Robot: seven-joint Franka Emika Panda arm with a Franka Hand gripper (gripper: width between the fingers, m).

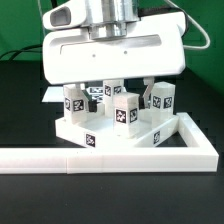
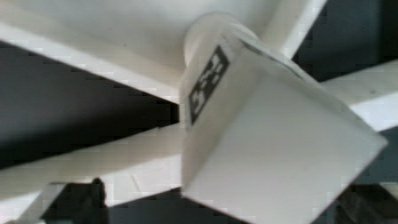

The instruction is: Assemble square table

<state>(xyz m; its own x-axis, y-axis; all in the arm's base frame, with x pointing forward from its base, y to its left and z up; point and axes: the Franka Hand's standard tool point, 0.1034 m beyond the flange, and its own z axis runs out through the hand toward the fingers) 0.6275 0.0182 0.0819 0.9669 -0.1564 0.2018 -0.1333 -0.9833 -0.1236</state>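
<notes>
The white square tabletop lies on the black table, its raised rim carrying small tags. Several short white legs with tags stand on it, among them a left one, a middle one and a right one. My gripper hangs straight over the middle of the group, and its broad white hand leaves most of the legs' tops in view. In the wrist view one tagged leg fills the space between the jaws. My gripper is open, with a dark finger standing off each side of that leg.
A long white L-shaped rail runs along the front and up the exterior view's right side, hugging the tabletop. White bars cross the wrist view behind the leg over the black table surface.
</notes>
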